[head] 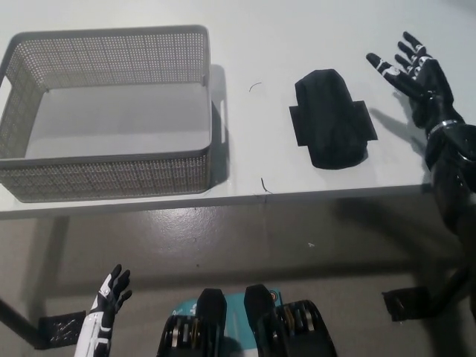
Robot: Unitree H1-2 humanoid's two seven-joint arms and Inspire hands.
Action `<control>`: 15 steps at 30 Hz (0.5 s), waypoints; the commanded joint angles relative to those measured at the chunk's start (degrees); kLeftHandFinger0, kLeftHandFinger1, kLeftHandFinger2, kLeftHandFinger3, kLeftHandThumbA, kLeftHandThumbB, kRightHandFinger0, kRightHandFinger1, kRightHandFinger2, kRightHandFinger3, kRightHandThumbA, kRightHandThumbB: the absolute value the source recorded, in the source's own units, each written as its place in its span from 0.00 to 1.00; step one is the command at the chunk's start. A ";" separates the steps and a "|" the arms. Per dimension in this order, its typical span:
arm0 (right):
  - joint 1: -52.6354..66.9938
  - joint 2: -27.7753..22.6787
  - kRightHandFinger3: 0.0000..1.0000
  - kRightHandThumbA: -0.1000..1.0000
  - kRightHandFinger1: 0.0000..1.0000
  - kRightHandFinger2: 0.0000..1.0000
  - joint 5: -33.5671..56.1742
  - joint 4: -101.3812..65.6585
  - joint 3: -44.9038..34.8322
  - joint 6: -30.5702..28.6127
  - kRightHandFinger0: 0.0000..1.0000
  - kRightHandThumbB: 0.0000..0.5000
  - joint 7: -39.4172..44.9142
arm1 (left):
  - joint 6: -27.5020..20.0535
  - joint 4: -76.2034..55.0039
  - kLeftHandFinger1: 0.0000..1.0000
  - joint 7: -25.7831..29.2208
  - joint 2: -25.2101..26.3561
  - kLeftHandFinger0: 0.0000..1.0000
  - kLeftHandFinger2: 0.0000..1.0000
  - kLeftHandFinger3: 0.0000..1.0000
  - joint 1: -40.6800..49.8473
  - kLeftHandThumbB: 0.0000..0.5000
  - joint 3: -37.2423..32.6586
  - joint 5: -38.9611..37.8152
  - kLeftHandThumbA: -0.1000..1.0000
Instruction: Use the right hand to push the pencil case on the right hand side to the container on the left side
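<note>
A black fabric pencil case (pixel 330 120) lies flat on the white table (pixel 253 44), near its front edge and right of centre. To its left, well apart, stands a grey perforated plastic basket (pixel 111 178) with nothing visible inside. The black right hand (pixel 413 72) hovers just right of the case, fingers spread wide, holding nothing. The white left hand (pixel 108 295) rests low at the lower left, below the table edge, fingers apart.
</note>
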 commanded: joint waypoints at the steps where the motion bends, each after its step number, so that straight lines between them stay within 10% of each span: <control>1: -3.84 0.59 1.00 1.00 1.00 1.00 1.83 2.09 -0.94 -3.22 1.00 0.60 1.30 | -2.24 -2.35 1.00 -0.06 0.37 1.00 1.00 1.00 0.88 0.48 -0.34 -0.46 1.00; 15: 0.69 5.37 1.00 1.00 1.00 1.00 2.07 5.00 -1.44 -3.11 1.00 0.60 0.14 | -2.24 -2.91 1.00 -0.56 0.06 1.00 1.00 1.00 0.95 0.50 -0.46 -1.53 1.00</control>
